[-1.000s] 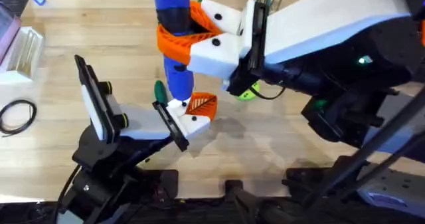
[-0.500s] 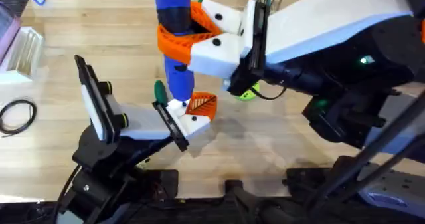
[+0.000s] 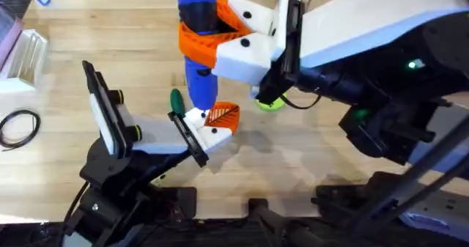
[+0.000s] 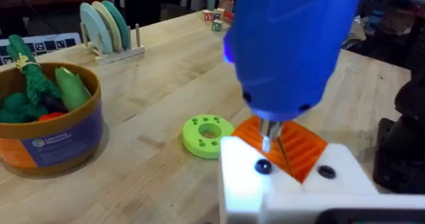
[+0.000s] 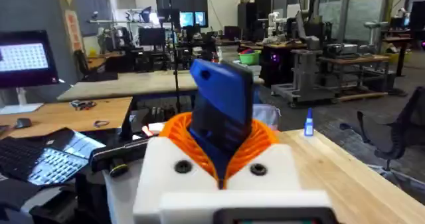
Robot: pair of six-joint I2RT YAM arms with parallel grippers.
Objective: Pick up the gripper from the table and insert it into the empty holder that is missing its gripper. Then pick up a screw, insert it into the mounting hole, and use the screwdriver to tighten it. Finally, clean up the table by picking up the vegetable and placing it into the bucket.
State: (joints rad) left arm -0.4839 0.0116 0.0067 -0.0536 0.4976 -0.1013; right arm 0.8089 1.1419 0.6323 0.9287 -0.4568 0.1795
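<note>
Blue screwdriver (image 3: 198,49), clamped in right gripper (image 3: 234,36), meets the holder (image 3: 209,133) over the middle of the table.

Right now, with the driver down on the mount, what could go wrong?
1. The screwdriver tip sits just above the mounting hole; if it is off the screw head, it may slip and skate across the holder.
2. The right gripper holds the screwdriver high on its handle, so downward push could tilt it.
3. The green disc lies close beside the holder; a slip may knock it.
</note>
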